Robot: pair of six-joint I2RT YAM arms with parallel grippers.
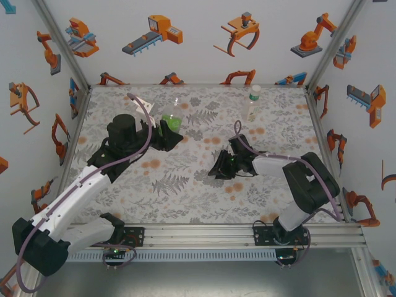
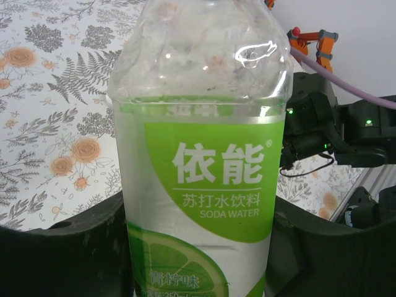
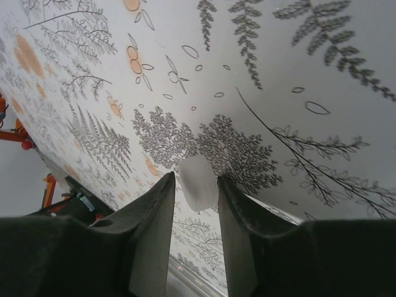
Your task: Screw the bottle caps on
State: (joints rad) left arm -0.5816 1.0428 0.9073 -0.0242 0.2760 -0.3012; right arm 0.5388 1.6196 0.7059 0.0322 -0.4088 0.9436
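My left gripper [image 2: 198,253] is shut on a clear bottle [image 2: 204,173] with a green and white soda-water label. Its black fingers [image 2: 55,253] press the bottle's lower body from both sides. From above, that bottle [image 1: 172,117] stands upright at the back left of the table in the left gripper [image 1: 164,131]. A small white bottle cap [image 3: 199,185] lies on the patterned table between the fingertips of my right gripper [image 3: 195,178]. The jaws stand slightly apart, with a thin gap on each side of the cap. The right gripper [image 1: 218,171] is low over the table's middle.
A second clear bottle [image 1: 252,104] with a green cap [image 1: 254,88] stands upright at the back right, near the rear wall. The floral table [image 1: 185,192] is bare towards the front. The right arm [image 2: 328,133] shows beyond the held bottle.
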